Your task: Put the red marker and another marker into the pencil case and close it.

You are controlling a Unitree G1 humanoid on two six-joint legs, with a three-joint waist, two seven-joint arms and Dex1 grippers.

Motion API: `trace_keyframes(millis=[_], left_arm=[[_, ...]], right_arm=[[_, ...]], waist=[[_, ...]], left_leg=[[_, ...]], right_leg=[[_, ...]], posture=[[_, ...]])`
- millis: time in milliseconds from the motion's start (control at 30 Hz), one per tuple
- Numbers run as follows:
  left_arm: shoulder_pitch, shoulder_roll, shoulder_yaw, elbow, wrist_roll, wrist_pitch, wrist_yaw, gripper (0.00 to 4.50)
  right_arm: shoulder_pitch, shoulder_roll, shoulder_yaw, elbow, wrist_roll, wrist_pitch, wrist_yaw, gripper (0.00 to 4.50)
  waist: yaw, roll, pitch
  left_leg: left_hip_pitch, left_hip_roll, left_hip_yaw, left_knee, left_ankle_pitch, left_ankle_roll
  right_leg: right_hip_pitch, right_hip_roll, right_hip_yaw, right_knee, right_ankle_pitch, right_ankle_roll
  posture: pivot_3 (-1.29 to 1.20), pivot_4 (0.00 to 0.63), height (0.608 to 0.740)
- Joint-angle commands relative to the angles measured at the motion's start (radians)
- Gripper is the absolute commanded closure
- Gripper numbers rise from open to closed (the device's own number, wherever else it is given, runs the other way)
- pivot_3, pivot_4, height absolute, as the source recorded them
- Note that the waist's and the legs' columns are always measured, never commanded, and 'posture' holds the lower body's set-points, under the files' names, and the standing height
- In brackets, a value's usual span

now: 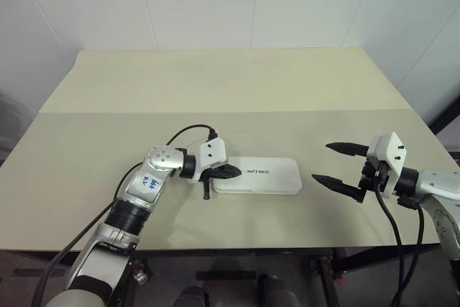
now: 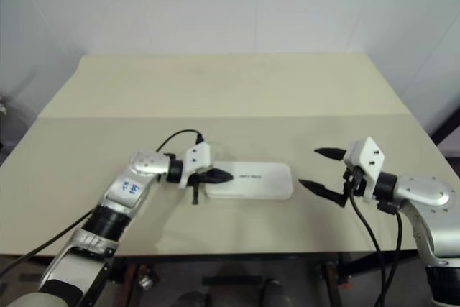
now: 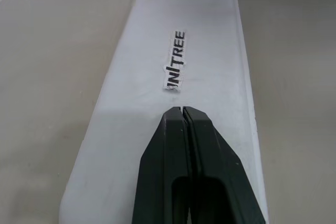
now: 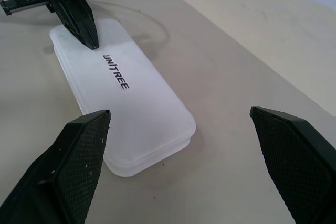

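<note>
The white pencil case [image 1: 262,176] lies flat on the table with its lid closed and the dark lettering facing up. My left gripper [image 1: 233,172] is shut, and its fingertips [image 3: 182,109] rest on the lid at the case's left end, just short of the lettering. My right gripper [image 1: 320,162] hangs open a short way to the right of the case, apart from it, with nothing between its fingers [image 4: 84,145]. In the right wrist view the case [image 4: 131,103] lies ahead with the left gripper [image 4: 86,35] on its far end. The red marker and the other marker are out of view.
The beige table [image 1: 215,84] stretches back to a white wall. A black cable [image 1: 188,131] loops above my left wrist. The table's front edge [image 1: 237,249] runs close below the case.
</note>
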Motion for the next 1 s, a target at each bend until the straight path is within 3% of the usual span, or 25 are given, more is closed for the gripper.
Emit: trace_keyframes(millis=[33,300,400,500,667,867,1000], left_arm=[[0.005,-0.024,0.099,-0.082,-0.137,0.056,-0.001,4.47],[0.075,0.103,0.293,-0.182,-0.398,0.101,-0.176,4.47],[0.088,0.166,0.334,-0.160,-0.402,0.092,-0.177,4.47],[0.084,0.218,0.367,-0.113,-0.384,0.049,-0.179,3.89],[0.071,0.299,0.398,-0.015,-0.380,0.019,-0.203,2.18],[0.107,0.311,0.409,-0.031,-0.391,0.008,-0.193,0.17],[0.114,0.298,0.402,-0.033,-0.375,-0.028,-0.170,0.02]], right_arm=[[-0.015,0.000,-0.016,-0.016,0.018,-0.003,0.006,0.00],[-0.056,-0.005,-0.001,0.030,0.008,-0.015,0.029,0.00],[-0.073,-0.008,0.002,0.050,0.005,-0.020,0.040,0.00],[-0.100,-0.016,0.007,0.082,-0.005,-0.029,0.056,0.00],[-0.185,-0.042,0.010,0.176,-0.027,-0.053,0.108,0.00],[-0.210,-0.037,0.019,0.198,-0.044,-0.064,0.128,0.00],[-0.219,-0.035,0.018,0.211,-0.051,-0.071,0.132,0.00]], waist=[[0.000,0.000,0.000],[-0.007,0.000,0.000],[-0.007,0.000,0.000],[-0.004,0.000,0.000],[-0.005,0.000,0.000],[-0.002,0.000,0.000],[-0.002,0.000,0.000]], left_leg=[[0.000,0.000,0.000,0.000,0.000,0.000],[-0.002,0.000,0.000,-0.002,0.000,0.000],[-0.003,0.000,0.000,-0.003,0.000,0.000],[-0.003,0.000,0.000,-0.003,0.000,0.000],[-0.002,0.000,0.000,-0.003,0.000,0.000],[-0.003,0.001,0.000,-0.006,0.000,0.000],[-0.004,0.001,0.000,-0.007,0.000,0.000]], right_leg=[[0.000,0.000,0.000,0.000,0.000,0.000],[-0.003,0.000,0.000,0.000,0.000,0.000],[-0.004,0.000,-0.001,0.000,-0.001,-0.001],[-0.004,0.000,-0.001,0.000,-0.001,-0.001],[-0.004,0.000,-0.001,0.000,-0.001,-0.001],[-0.005,0.000,-0.001,0.000,-0.001,-0.001],[-0.005,0.000,-0.001,0.000,-0.001,-0.001]], posture=[[0.00,0.150,0.740],[0.00,0.150,0.740],[0.00,0.150,0.740],[0.00,0.150,0.740],[0.00,0.150,0.740],[0.00,0.150,0.740],[0.00,0.150,0.740]])
